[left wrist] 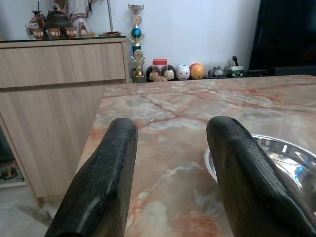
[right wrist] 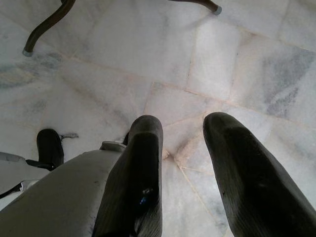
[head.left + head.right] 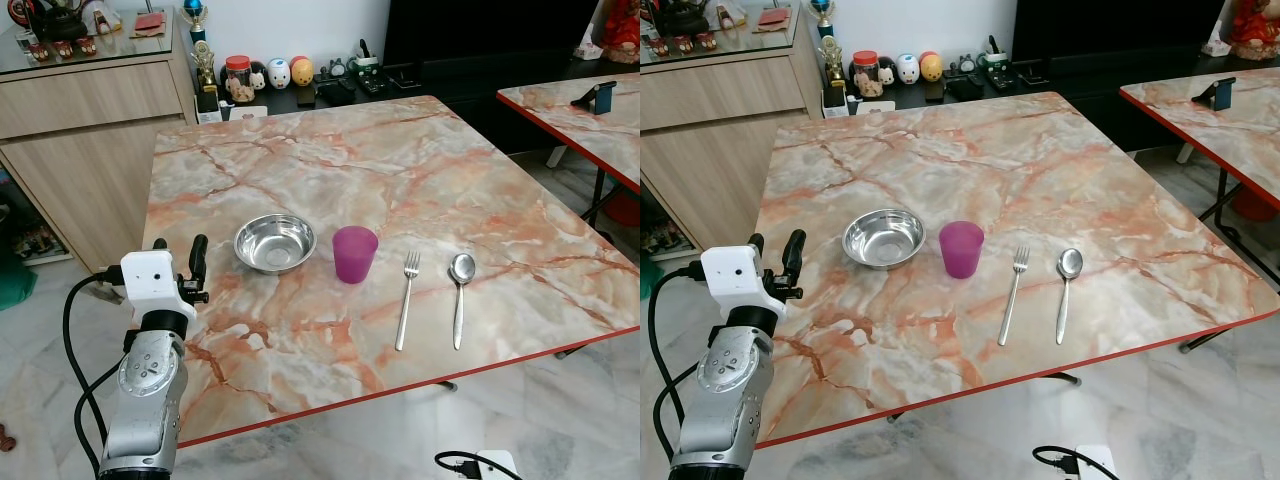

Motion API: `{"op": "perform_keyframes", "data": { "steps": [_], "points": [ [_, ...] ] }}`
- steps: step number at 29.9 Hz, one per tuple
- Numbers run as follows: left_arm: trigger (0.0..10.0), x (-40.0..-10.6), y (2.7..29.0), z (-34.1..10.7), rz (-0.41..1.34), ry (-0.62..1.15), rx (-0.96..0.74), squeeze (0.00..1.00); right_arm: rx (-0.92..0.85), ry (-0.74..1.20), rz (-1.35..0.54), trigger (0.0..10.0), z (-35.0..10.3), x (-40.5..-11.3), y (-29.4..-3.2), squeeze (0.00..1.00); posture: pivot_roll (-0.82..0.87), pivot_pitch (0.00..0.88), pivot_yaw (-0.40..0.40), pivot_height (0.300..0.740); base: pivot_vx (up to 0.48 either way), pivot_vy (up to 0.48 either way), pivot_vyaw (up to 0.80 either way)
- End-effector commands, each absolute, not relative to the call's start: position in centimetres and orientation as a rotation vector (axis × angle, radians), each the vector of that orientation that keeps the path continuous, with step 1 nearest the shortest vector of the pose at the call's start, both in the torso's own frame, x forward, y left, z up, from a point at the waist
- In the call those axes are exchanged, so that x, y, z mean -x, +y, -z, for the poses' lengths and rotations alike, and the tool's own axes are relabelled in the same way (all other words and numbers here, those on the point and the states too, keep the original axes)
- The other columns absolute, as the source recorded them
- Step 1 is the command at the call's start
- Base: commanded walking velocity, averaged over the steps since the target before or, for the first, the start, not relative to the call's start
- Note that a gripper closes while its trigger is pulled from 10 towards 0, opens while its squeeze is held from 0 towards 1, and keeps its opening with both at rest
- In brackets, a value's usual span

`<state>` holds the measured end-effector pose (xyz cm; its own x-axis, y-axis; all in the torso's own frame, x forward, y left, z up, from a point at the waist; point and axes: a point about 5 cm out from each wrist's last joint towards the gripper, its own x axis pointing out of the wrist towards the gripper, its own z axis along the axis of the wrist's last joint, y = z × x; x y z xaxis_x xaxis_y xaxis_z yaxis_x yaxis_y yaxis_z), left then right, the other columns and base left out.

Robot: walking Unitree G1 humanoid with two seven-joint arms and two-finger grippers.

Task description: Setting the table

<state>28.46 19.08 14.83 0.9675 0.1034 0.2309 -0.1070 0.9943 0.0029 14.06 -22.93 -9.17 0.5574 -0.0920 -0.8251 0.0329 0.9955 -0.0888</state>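
Closest to the camera is the left arm, silver with a white wrist block, raised at the near left edge of the marble table; the left gripper sits just over that edge with its two black fingers spread apart and nothing between them; from the left wrist view the fingers point across the tabletop, with the rim of the steel bowl showing just past one of them.

The right gripper hangs down low, pointing at the pale marble floor; its fingers are apart too, holding nothing; a curved dark table leg shows further out on the floor.

On the table itself, everything's in a loose row in the near half: the steel bowl is on the left, empty and upright; just beside it to the right is a purple cup, also upright, near the bowl but not touching it; further right lies a fork, then a spoon next to it, both with handles towards the near edge, lying roughly parallel and apart from each other.

Further back, past the table, there's a wooden sideboard on the left; a low dark shelf with little round figurines, a jar and a trophy; a second marble table pokes in at the far right with a blue phone stand on it.
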Motion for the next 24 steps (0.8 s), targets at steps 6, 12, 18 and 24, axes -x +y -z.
{"op": "perform_keyframes", "data": {
  "steps": [6,12,18,24],
  "points": [
    [10.0,-28.36,19.12,-14.92,-0.099,-0.228,-0.022,0.0,0.056,0.97,0.047,10.0,9.29,-14.52,-21.67,0.0,-0.02,0.0,0.015,0.74,0.0,0.0,0.0],
    [10.0,-28.42,19.27,-14.95,-0.099,-0.228,-0.029,0.0,0.049,0.968,0.044,10.0,9.31,-14.57,-21.45,0.0,-0.02,0.0,0.017,0.74,0.0,0.0,0.0],
    [10.0,-28.52,19.18,-15.01,-0.095,-0.229,-0.029,0.0,0.045,0.961,0.046,10.0,9.25,-14.68,-21.45,0.0,-0.02,0.0,0.017,0.74,0.0,0.0,0.0],
    [10.0,-28.57,19.03,-15.07,-0.09,-0.231,-0.03,0.0,0.042,0.958,0.047,10.0,9.18,-14.81,-21.54,0.0,-0.02,0.0,0.016,0.74,0.128,0.0,0.0]
  ]
}}
